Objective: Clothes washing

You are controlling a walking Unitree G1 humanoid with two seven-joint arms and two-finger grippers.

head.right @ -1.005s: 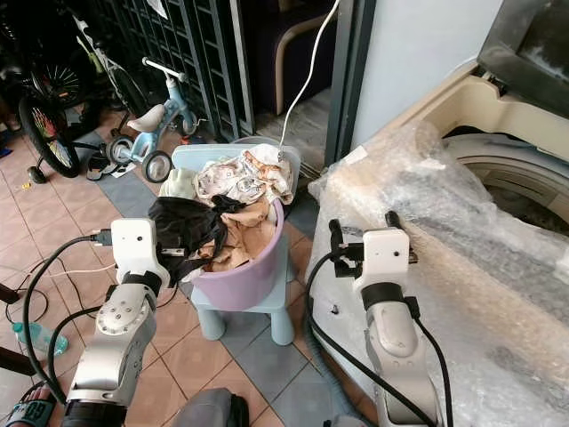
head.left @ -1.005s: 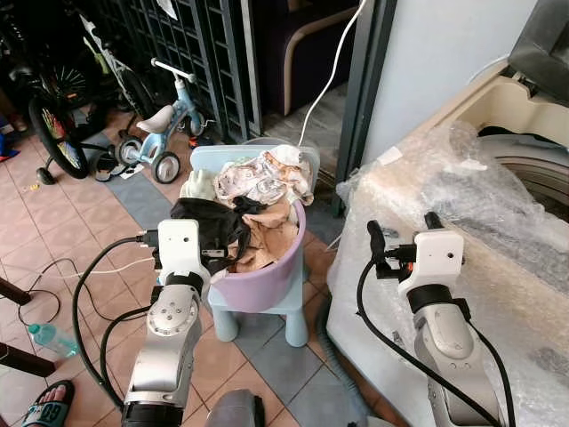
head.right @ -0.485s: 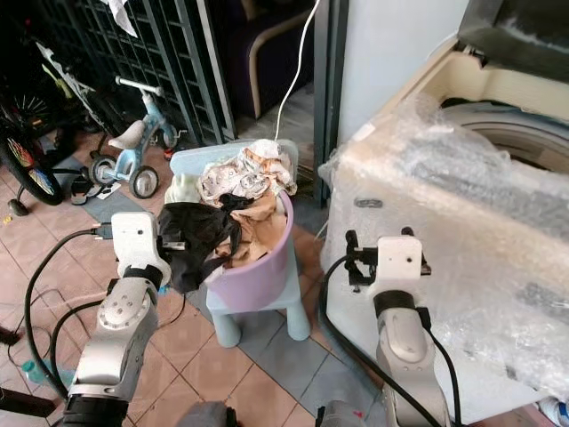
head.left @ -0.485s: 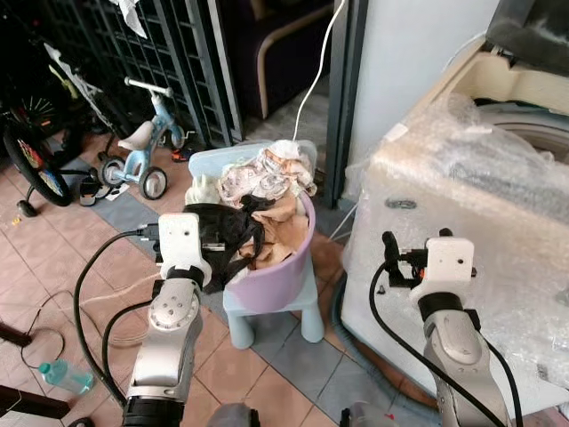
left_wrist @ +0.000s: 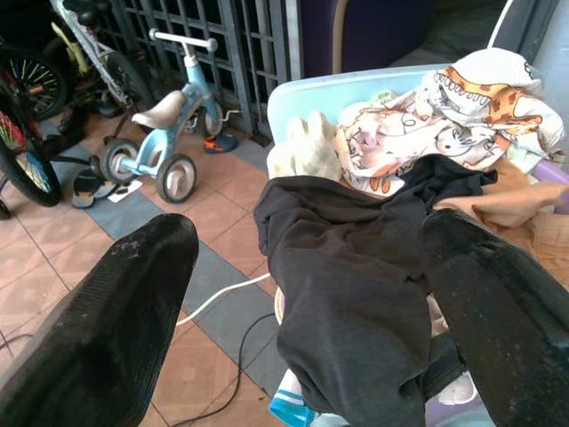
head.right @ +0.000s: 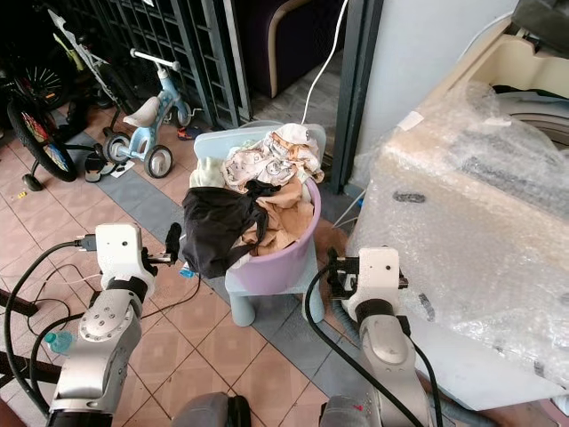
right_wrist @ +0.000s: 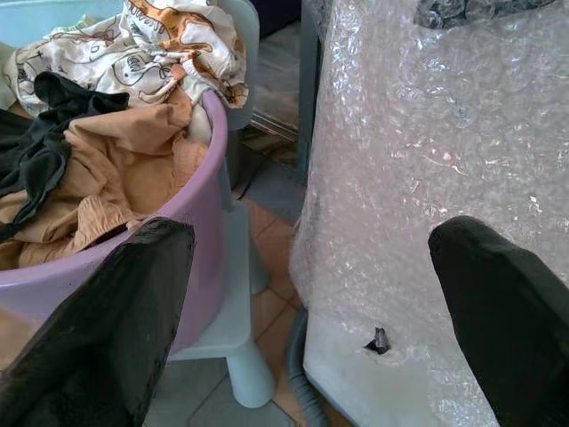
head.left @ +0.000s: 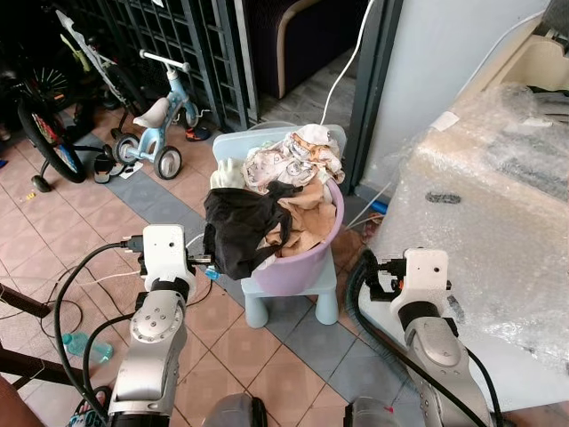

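The left end effector point(left_wrist: 302, 294) is held low beside the purple basin point(head.left: 302, 258), and its two black fingers point(left_wrist: 107, 311) are spread wide apart, with nothing between them. Just ahead of it a black garment point(head.left: 238, 227) hangs over the rim of the basin, near the fingertips but not touching them. Behind the black garment lie a tan cloth point(right_wrist: 124, 169) and a white printed cloth point(head.left: 293, 156), heaped above the rim. The basin stands on a small light blue chair point(head.left: 293, 298) on the tiled floor point(head.left: 80, 222). The right end effector point(right_wrist: 311, 302) is on the other side of the basin, with its fingers also spread and holding nothing. To its right side is the washing machine point(head.right: 480, 205), wrapped in bubble wrap. Beyond the left end effector, a small blue tricycle point(head.left: 156, 124) stands near a dark metal grille point(head.left: 191, 44).
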